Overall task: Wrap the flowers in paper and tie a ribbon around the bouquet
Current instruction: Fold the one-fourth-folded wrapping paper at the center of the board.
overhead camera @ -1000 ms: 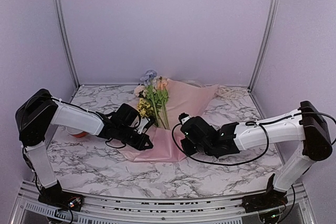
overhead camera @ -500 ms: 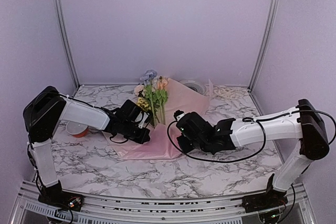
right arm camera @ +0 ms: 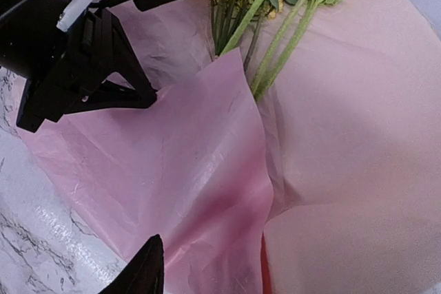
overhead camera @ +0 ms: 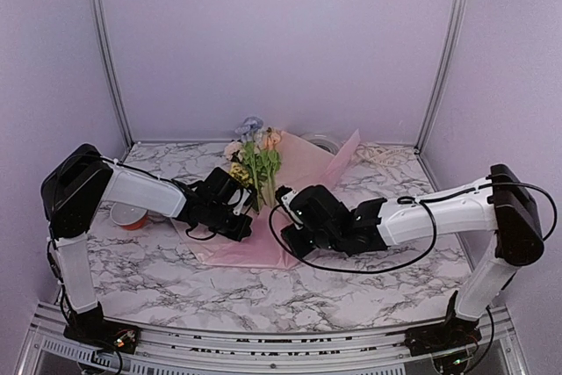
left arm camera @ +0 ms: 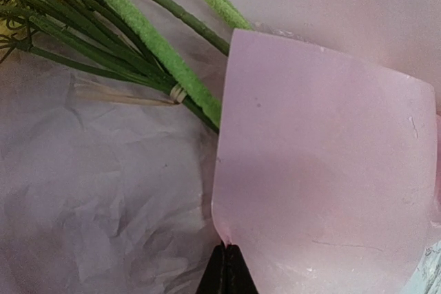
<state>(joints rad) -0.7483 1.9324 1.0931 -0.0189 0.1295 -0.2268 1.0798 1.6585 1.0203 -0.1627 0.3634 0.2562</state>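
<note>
The flowers (overhead camera: 255, 160) lie on the pink paper (overhead camera: 312, 169) with their blooms toward the back wall. Their green stems (left arm camera: 158, 46) run under a folded paper flap (left arm camera: 324, 170). My left gripper (overhead camera: 246, 229) is shut, and its black fingertips (left arm camera: 227, 272) pinch the flap's near edge. From the right, my right gripper (overhead camera: 283, 239) reaches over the paper's near part. It stands open: one black finger (right arm camera: 141, 273) shows, the other is hidden by a paper fold (right arm camera: 227, 191). The cream ribbon (overhead camera: 385, 155) lies loose at the back right.
A red bowl (overhead camera: 130, 215) sits on the marble table (overhead camera: 176, 287) by the left arm. A round ringed plate (overhead camera: 322, 140) peeks out behind the paper. The two gripper heads are close together over the paper.
The right arm has slid left toward the left gripper and its jaws have opened. The left gripper moved toward the back wall with the paper edge. The paper's right corner now stands raised.
</note>
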